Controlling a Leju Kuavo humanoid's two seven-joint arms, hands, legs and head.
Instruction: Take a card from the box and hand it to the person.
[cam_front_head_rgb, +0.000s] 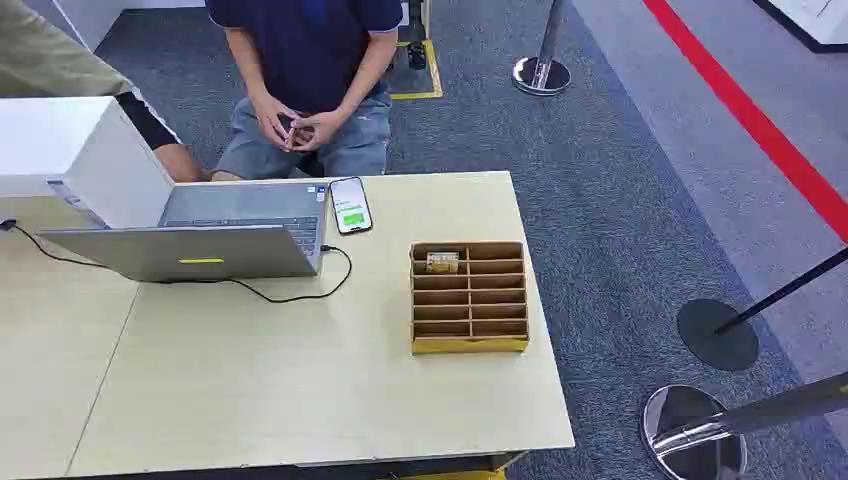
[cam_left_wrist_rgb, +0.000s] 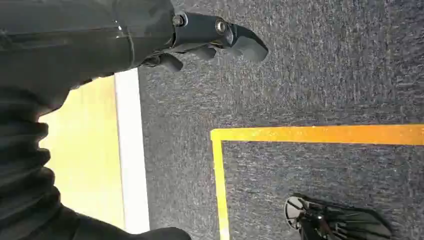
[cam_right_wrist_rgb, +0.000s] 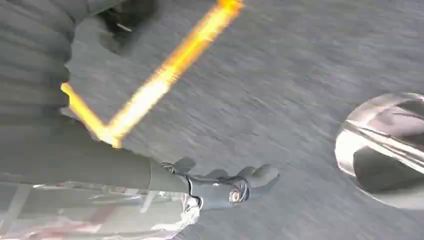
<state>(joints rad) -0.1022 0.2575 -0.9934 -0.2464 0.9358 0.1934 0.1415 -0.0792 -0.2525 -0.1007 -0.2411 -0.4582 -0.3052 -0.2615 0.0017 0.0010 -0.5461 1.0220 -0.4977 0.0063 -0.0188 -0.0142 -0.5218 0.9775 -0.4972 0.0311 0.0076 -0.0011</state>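
card (cam_front_head_rgb: 442, 262) in the far-left compartment of the box (cam_front_head_rgb: 469, 342), near the table (cam_front_head_rgb: 300, 400) right edge; left hand (cam_left_wrist_rgb: 210, 37) and right hand (cam_right_wrist_rgb: 225, 187) over carpet, fingers apart, holding nothing.

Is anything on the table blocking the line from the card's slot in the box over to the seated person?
Nothing visible does. The card sits in a far-row slot of the cardboard box. The phone and laptop lie off to the side, and the table between the box and the person's hands is bare.
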